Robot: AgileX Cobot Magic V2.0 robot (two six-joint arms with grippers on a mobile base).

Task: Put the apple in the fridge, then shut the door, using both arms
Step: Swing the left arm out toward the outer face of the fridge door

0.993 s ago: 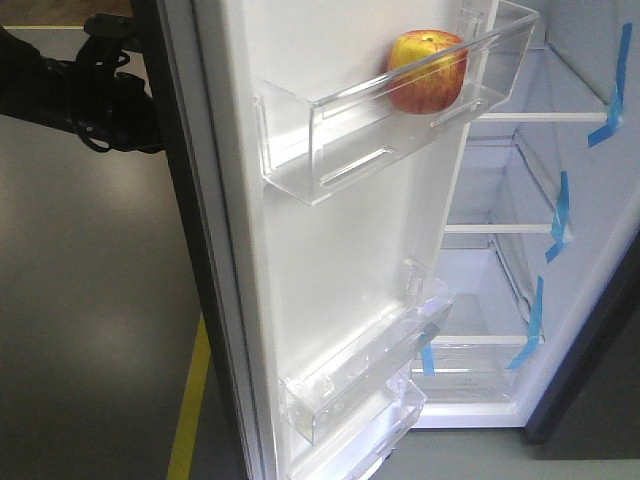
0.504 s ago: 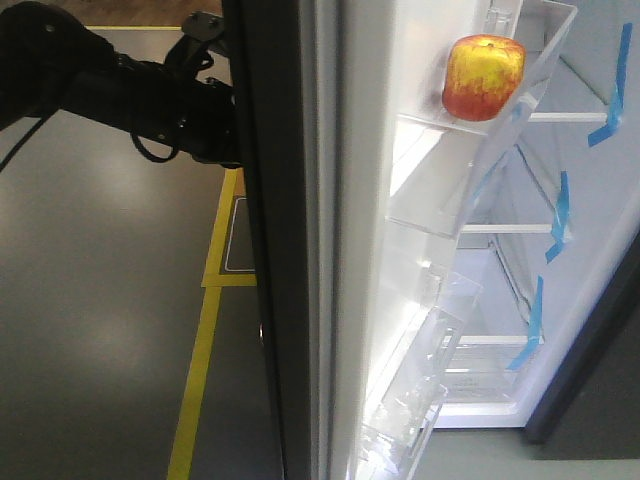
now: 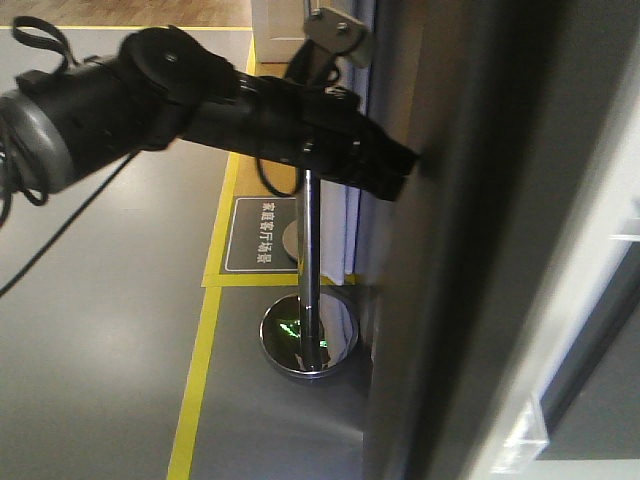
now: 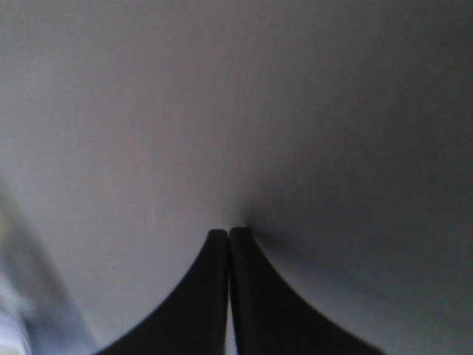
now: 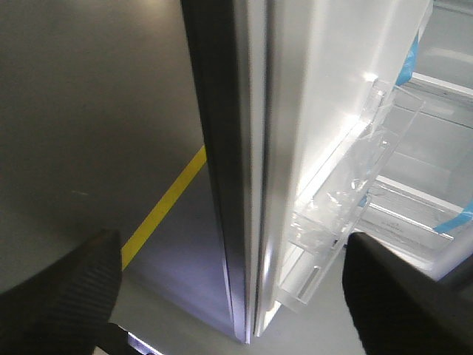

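- The left arm [image 3: 180,95] reaches from the left edge of the front view across to the door [image 3: 470,250].
- The left gripper [image 3: 405,165] touches the dark grey outer face of the door with its tip.
- In the left wrist view its two black fingertips [image 4: 214,251] are pressed together, with only a thin line between them. They hold nothing and their points rest on the flat grey surface.
- The right gripper [image 5: 230,244] is spread wide. One finger [image 5: 70,288] shows at the lower left corner of the right wrist view and the other at the lower right, and nothing is between them.
- Between these fingers the narrow edge of the door is seen, with the dark outside to the left and the white inside to the right.
- The door stands ajar, at an angle to the fridge [image 5: 436,170].
- Clear plastic bins [image 5: 347,185] hang on the white inner side of the door.
- Behind them the white interior of the fridge shows glass shelves and blue tape [image 5: 410,63].
- The apple is hidden in all three views, so I cannot tell where it sits.
- A chrome post [image 3: 310,250] with a round shiny base stands on the grey floor just beside the door, under the left arm.
- A yellow line [image 3: 195,390] runs on the floor, and a dark floor sign [image 3: 265,235] with white characters lies behind the post.
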